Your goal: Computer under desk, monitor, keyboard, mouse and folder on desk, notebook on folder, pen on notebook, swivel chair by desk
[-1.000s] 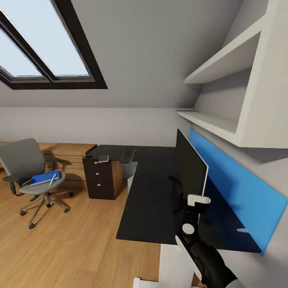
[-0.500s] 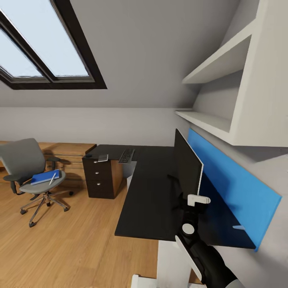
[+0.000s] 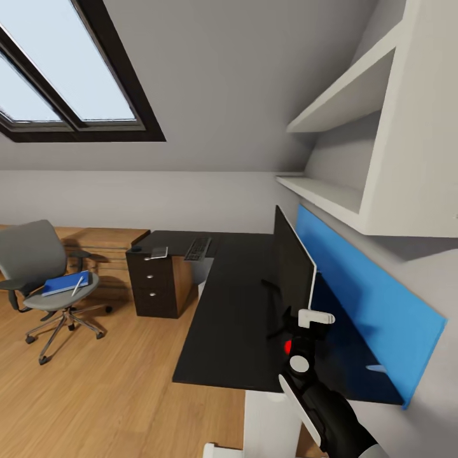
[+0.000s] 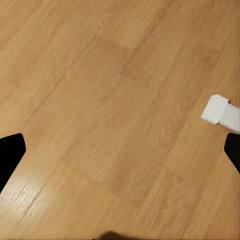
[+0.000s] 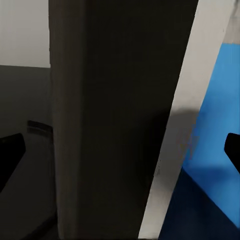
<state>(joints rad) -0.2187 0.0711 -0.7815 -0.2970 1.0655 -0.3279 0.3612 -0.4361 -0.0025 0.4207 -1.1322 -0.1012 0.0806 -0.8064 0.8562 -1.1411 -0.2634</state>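
I see the big black-screen monitor (image 3: 294, 270) on the glossy black worktop (image 3: 235, 305); the flat blue folder (image 3: 65, 284) waits on the grey chair (image 3: 38, 270). Both sets of fingers are apart.

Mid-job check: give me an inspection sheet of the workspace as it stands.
Surface: desk, glossy black.
Job's things: monitor upright on desk; keyboard and notebook at far end; folder with pen on swivel chair, apart from desk.
Clutter: nothing seen.
Grippers: right tool open, straddling monitor edge; left tool open over floor.
Cables: nothing seen.
Surroundings: skylight, wall shelves.
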